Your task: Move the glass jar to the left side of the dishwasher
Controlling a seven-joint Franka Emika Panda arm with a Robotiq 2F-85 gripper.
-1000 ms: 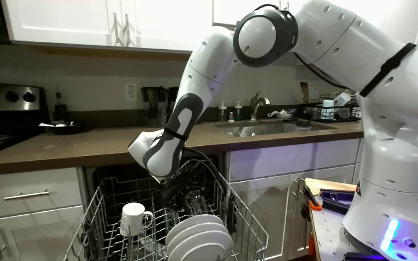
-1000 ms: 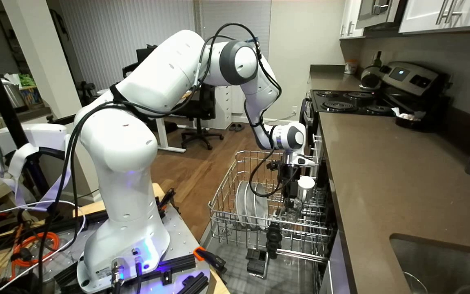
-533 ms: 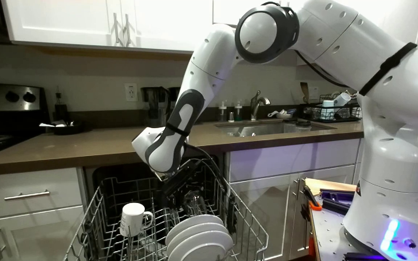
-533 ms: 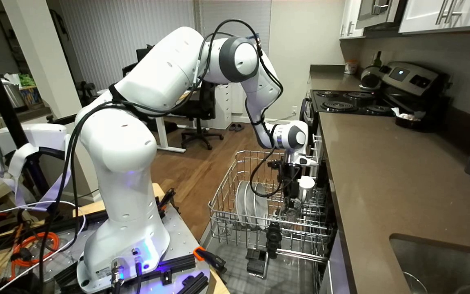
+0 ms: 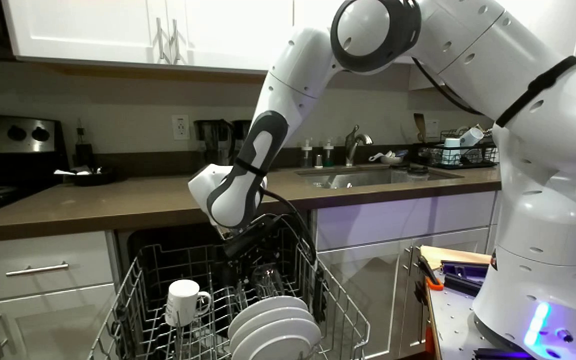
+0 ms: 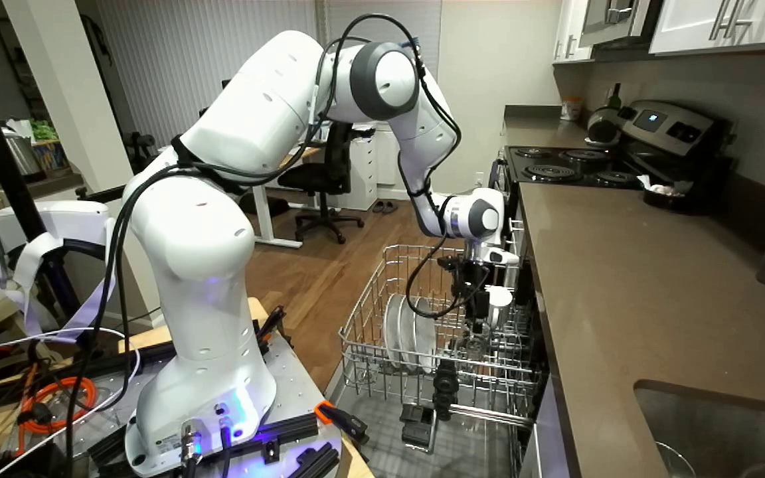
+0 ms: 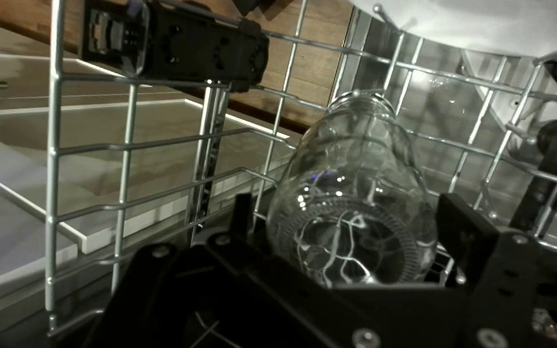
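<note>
The clear glass jar [image 7: 351, 169] rests in the dishwasher rack with its ribbed base toward the camera and its mouth pointing away in the wrist view. It also shows in an exterior view [image 5: 268, 281], behind the plates, and faintly in an exterior view [image 6: 472, 346]. My gripper [image 7: 348, 212] is open, with one black finger on each side of the jar's base. A narrow gap shows at the left finger; the right finger lies close to the glass, and I cannot tell if it touches. In an exterior view the gripper [image 6: 475, 324] is just above the jar.
The dishwasher rack [image 5: 350, 307] is pulled out, with wire sides and tines. White plates [image 5: 278, 335] stand in front of the jar. A white mug [image 5: 183, 302] sits left of them. The countertop [image 6: 635, 279] runs beside the rack.
The arm and gripper have risen, the arm shifting slightly right in an exterior view. The jar stays in about the same place in the rack. The mug and plates have not moved.
</note>
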